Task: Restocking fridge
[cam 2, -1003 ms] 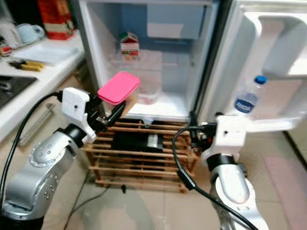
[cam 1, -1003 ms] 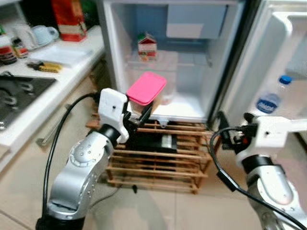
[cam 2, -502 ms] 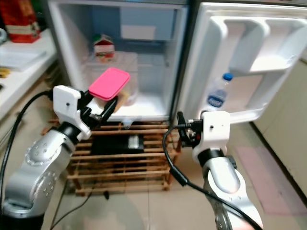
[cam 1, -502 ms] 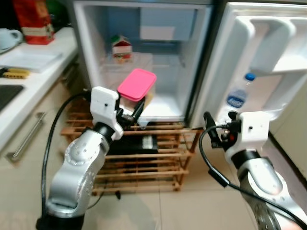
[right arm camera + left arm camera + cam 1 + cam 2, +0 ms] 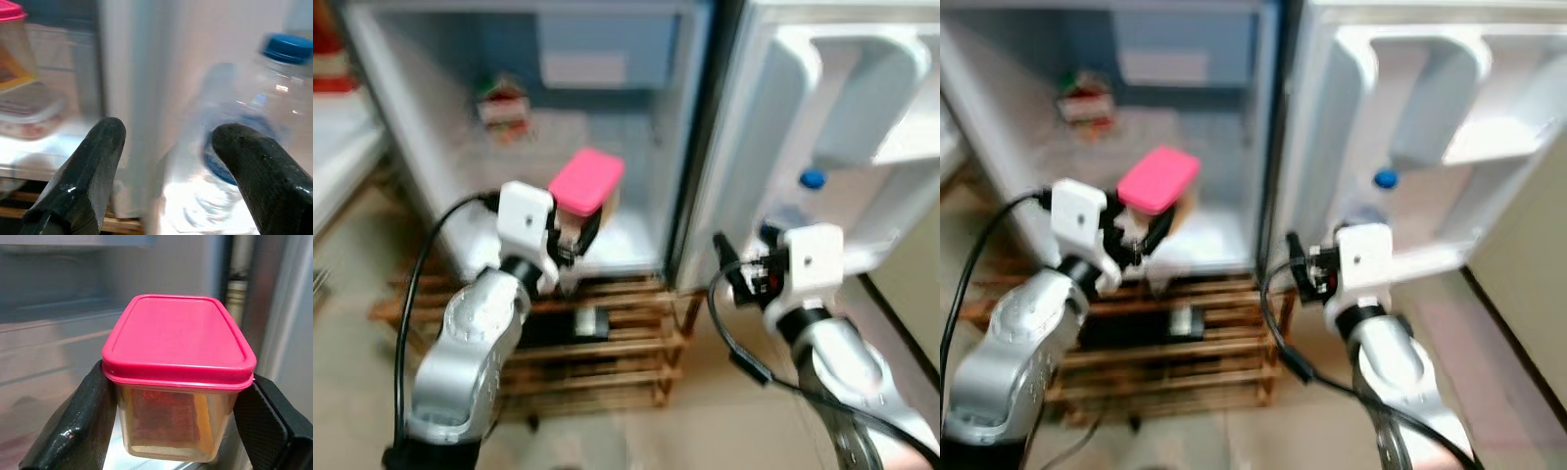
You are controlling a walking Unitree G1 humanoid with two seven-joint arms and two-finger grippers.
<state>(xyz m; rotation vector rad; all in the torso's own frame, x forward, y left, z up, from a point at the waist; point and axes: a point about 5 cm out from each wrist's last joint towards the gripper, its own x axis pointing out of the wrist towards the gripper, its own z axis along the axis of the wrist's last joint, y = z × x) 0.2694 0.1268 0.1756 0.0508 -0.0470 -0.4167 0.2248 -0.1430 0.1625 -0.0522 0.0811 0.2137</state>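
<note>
The left gripper [image 5: 576, 232] grips a clear container [image 5: 178, 382] with a pink lid, its fingers [image 5: 73, 431] pressed against both sides, held at center-left of the head view before the open fridge [image 5: 440, 211]. Left of the container, a blurred carton [image 5: 503, 103], possibly milk, stands on a shelf. At lower right, the right gripper [image 5: 166, 161] hangs with fingers parted and empty, facing a water bottle [image 5: 244, 142] in the door [image 5: 862, 127]. A wooden rack [image 5: 607, 343] sits beneath.

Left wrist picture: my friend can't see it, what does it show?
The left claw grips a clear plastic box with a pink lid between its two black fingers. Something orange sits inside, and the open fridge's pale interior lies behind.
</note>
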